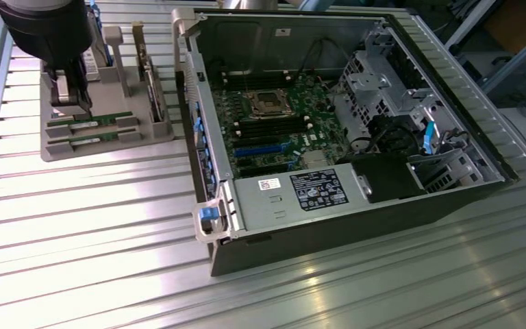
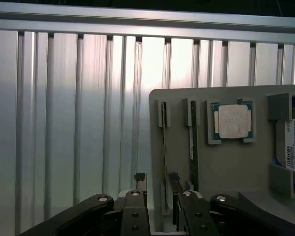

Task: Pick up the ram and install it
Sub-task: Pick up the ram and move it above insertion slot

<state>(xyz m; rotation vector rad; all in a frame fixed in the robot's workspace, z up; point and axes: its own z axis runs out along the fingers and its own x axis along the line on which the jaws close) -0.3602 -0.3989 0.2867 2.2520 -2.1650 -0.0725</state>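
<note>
We see the ram [image 2: 164, 147], 1 of 2 green sticks standing on edge in the grey tray [image 2: 226, 167], between the slightly parted fingertips [image 2: 140, 177] of our gripper [image 2: 157, 178]; a silver processor [image 2: 233, 121] lies just beyond, and the open computer case [image 1: 336, 137] stands beside the tray

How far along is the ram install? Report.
Done: nothing; the ram and its twin sit in the grey tray. In hand: the open end effector straddles the ram, not gripping. Left: lifting it, seating it in the motherboard.
</note>
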